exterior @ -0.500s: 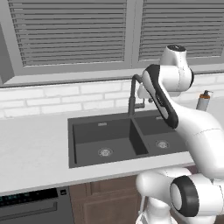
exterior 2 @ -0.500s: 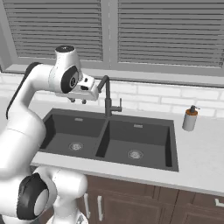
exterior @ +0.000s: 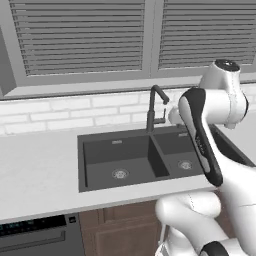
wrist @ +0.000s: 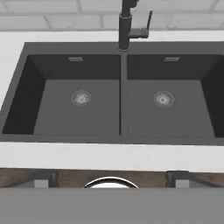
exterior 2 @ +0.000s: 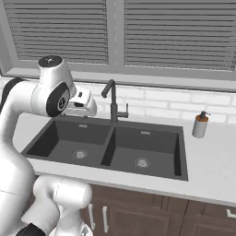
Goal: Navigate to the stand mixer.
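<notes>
**Base facing the double sink; arm folded above the counter**

A dark double-basin sink (exterior: 145,155) is being framed near the centre of both base views, set into a pale countertop (exterior: 40,175). In the hand view the sink (wrist: 120,94) is being looked down on squarely, with one round drain in each basin.

A black faucet (exterior 2: 112,101) is standing at the back rim, at 12 o'clock from the divider between the basins. Behind it a white brick backsplash (exterior 2: 152,103) is running under a wide window with closed grey blinds (exterior 2: 166,32).

A soap dispenser (exterior 2: 200,124) with a brown top is standing on the counter at about 2 o'clock from the right basin, well apart from the faucet.

The arm is being held bent over the near edge of the counter, with the hand pointed toward the sink. The gripper (wrist: 110,180) is barely caught at 6 o'clock in the hand view, probably just the finger tips, blurred; whether the fingers are wide or narrow cannot be told.

Brown cabinet doors (exterior 2: 138,216) are being shown below the counter, and a dark appliance front (exterior: 35,235) at 7 o'clock in the left base view.

The stand mixer cannot be placed from these views.
</notes>
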Controlling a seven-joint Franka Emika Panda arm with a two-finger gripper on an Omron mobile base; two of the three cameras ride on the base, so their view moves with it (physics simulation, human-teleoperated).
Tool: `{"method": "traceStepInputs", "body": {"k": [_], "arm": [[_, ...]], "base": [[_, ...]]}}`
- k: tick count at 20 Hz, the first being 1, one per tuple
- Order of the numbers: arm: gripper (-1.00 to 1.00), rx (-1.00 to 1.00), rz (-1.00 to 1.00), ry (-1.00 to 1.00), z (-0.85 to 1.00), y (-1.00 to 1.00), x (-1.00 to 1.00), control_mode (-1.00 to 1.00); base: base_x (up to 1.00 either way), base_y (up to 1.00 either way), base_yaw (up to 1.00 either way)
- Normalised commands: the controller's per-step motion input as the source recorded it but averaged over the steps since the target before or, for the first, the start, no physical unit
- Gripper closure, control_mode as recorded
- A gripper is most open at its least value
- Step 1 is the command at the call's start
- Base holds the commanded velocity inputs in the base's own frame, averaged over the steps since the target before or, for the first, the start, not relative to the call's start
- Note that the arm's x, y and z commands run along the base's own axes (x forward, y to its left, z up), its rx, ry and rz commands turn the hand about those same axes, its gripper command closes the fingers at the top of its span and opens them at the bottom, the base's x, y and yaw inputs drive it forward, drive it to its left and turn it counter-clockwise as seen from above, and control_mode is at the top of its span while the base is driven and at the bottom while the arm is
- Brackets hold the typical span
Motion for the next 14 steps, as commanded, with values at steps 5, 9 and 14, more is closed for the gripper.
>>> {"method": "traceStepInputs", "body": {"k": [5, 9, 14], "arm": [[-1.0, 0.0, 0.0, -0.25, 0.3, 0.0, -0.64, -1.0], [-1.0, 0.01, 0.0, -0.21, 0.65, -0.01, -0.23, -1.0], [-1.0, 0.03, 0.0, -0.14, 0.59, -0.09, -0.13, 1.0]], "base": [[0.0, 0.0, 0.0], [0.0, 0.0, 0.0], [-0.08, -0.1, 0.0]]}}
